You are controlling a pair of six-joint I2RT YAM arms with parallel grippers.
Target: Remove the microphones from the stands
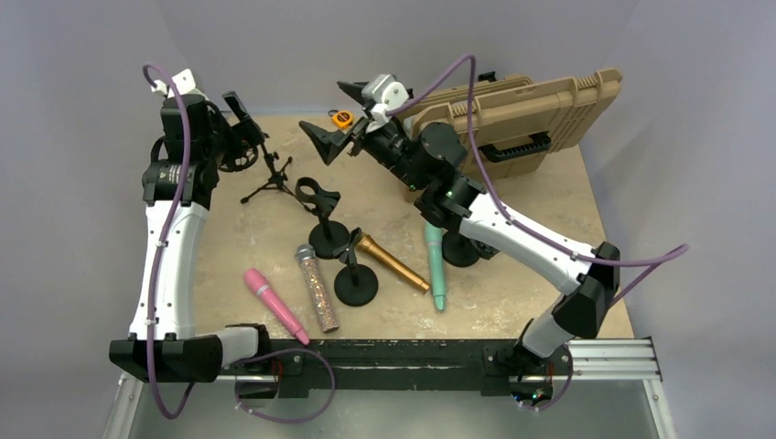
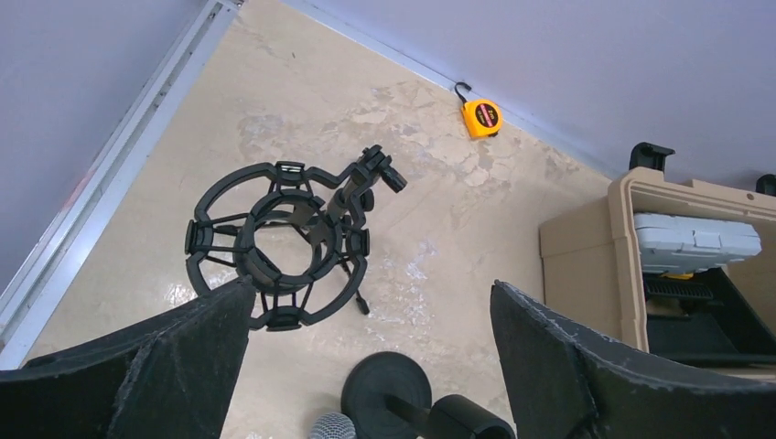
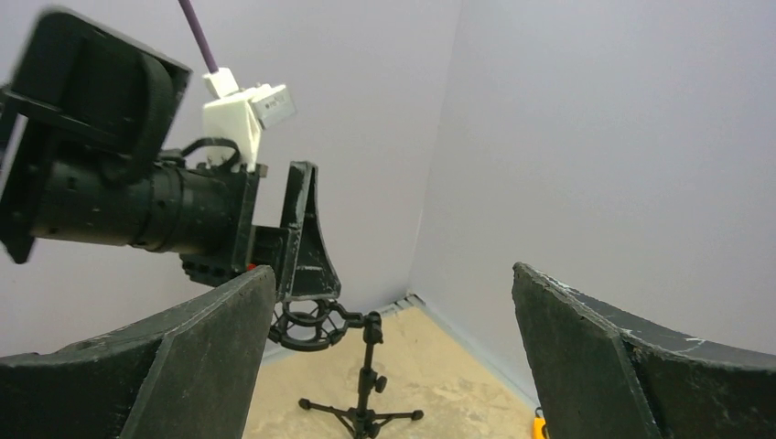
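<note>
Beige stone-patterned table (image 1: 549,183) carries all items; a tan hard case (image 1: 540,105) stands open at the upper right. Left gripper (image 2: 372,285) hangs over the upper left of the table with its jaws spread wide and nothing between them, above an empty tripod shock mount (image 2: 274,242). Right gripper (image 3: 392,270) is raised at upper centre, likewise wide apart and empty. A round-base stand (image 1: 355,285) sits at centre, and the gold microphone (image 1: 393,262) appears seated in its clip, body slanting down toward the lower right. A second stand (image 1: 327,238), just up and left of it, shows an empty clip. A teal microphone (image 1: 436,270) lies right of centre; whether a stand bears it cannot be told, as the right arm covers its upper end. A glitter microphone (image 1: 317,291) and a pink microphone (image 1: 273,304) lie loose at lower left. A tape measure (image 2: 481,117) rests at the far edge. Assessment: the gold body looks rigid, smooth and probably slippery, moderately heavy against a light stand. Hold is best taken across the bare handle below the clip; the base may tip or lift unless steadied.
</note>
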